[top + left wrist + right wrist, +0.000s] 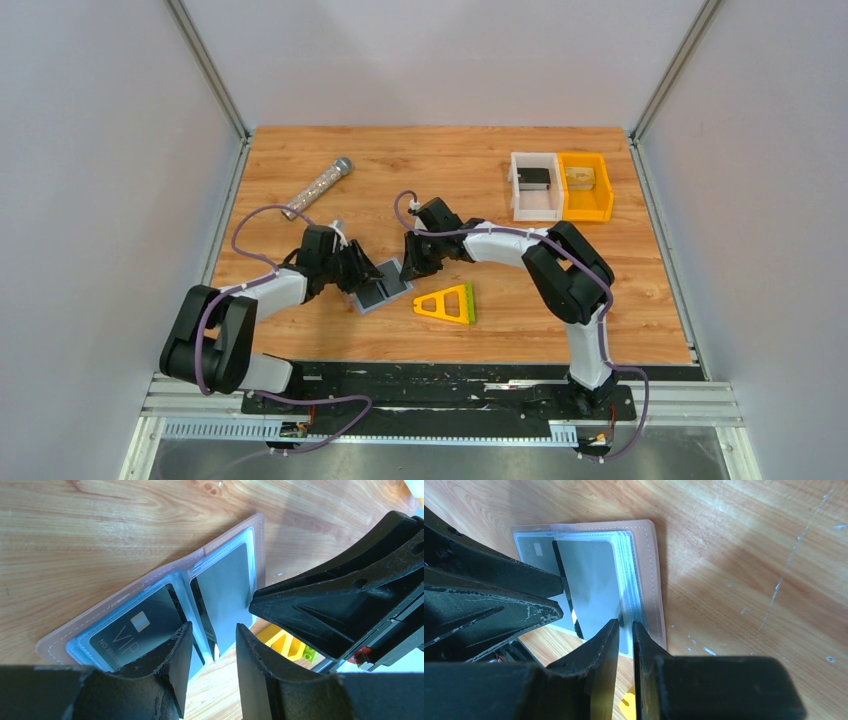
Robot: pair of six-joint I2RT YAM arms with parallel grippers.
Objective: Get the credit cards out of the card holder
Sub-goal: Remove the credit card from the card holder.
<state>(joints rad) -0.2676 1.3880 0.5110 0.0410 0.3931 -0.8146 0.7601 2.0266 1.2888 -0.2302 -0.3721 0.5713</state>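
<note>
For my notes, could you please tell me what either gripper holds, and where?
Right gripper seems to pinch the card holder by a sleeve edge; left gripper holds nothing.

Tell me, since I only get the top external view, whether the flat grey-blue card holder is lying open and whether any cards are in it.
Observer: Yes, open flat. The left wrist view shows a dark card printed VIP in one panel of the grey-blue, pinkish-rimmed card holder.
Operator: And the other panel?
Observer: It holds a plain grey card.
Operator: Where are the right fingers?
Observer: The right wrist view shows the right fingers nearly together at the holder's near edge beside that card; a grip is unclear.
</note>
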